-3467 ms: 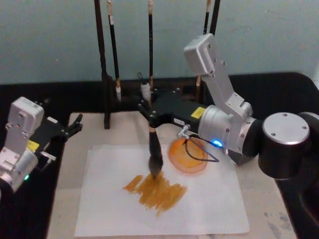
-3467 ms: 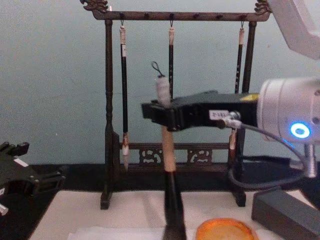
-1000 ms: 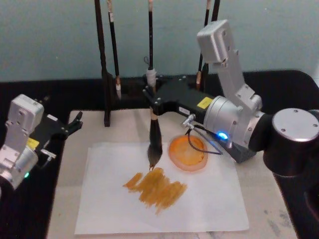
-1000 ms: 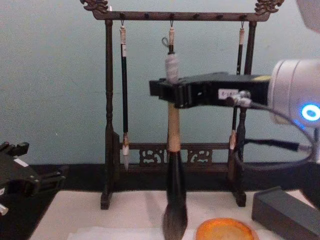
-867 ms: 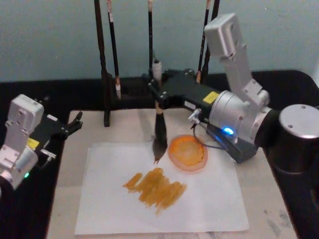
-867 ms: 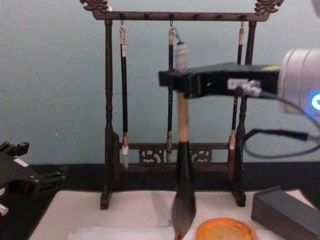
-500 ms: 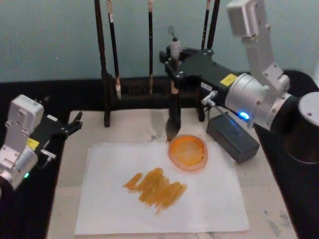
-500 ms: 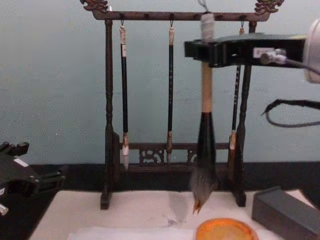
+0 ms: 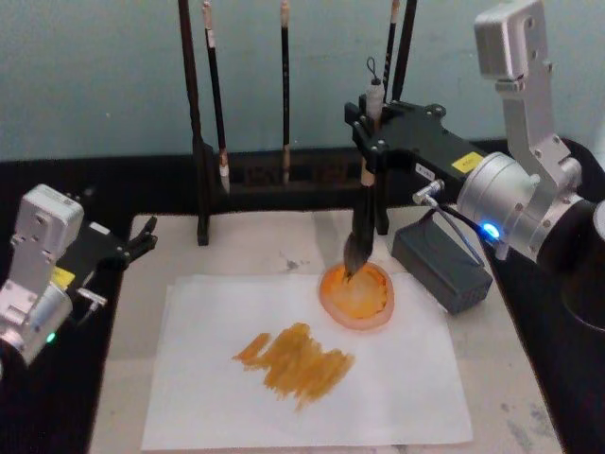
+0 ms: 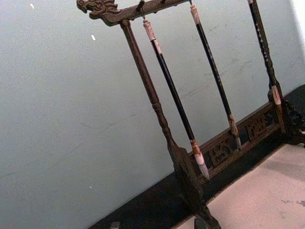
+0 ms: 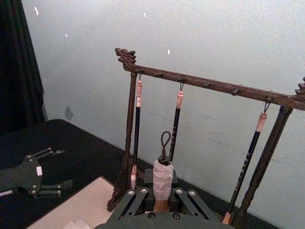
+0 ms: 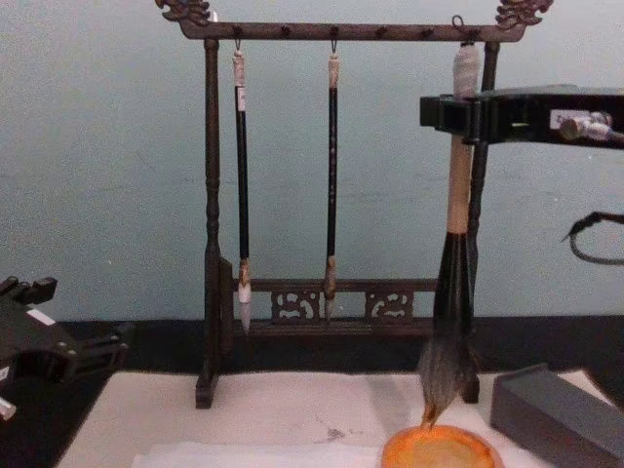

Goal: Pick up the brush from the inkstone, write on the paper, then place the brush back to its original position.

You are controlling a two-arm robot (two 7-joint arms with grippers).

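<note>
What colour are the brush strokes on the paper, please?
Orange-brown strokes, much like the dish; the head view shows them best.

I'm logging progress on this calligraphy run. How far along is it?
Done: orange strokes cover the middle of the paper, so writing looks finished. In hand: the right gripper grips the brush upright, bristle tip at the inkstone. Remaining: lay the brush down on the inkstone and release it. The left gripper sits parked off to the left.
</note>
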